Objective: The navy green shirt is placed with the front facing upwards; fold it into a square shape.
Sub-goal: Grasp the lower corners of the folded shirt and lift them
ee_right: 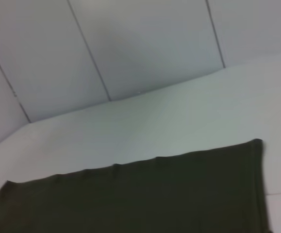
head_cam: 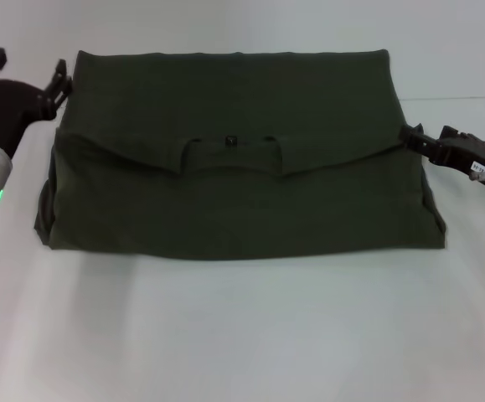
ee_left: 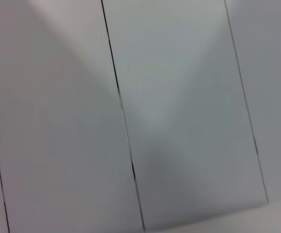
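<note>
The navy green shirt point(head_cam: 234, 193) lies across the white table point(head_cam: 242, 335), plain green side up. A flap with the round collar point(head_cam: 229, 144) is folded over its middle, so the shirt forms a wide rectangle. The lettering is hidden. My left gripper point(head_cam: 29, 70) is open and empty, raised well above the shirt's far left corner. My right gripper point(head_cam: 411, 136) is at the shirt's right edge, level with the end of the flap. In the right wrist view the shirt point(ee_right: 145, 194) shows as dark fabric. The left wrist view shows only wall panels.
Bare white table surface point(head_cam: 225, 352) lies in front of the shirt and on both sides. A pale panelled wall point(ee_right: 130, 43) stands behind the table's far edge.
</note>
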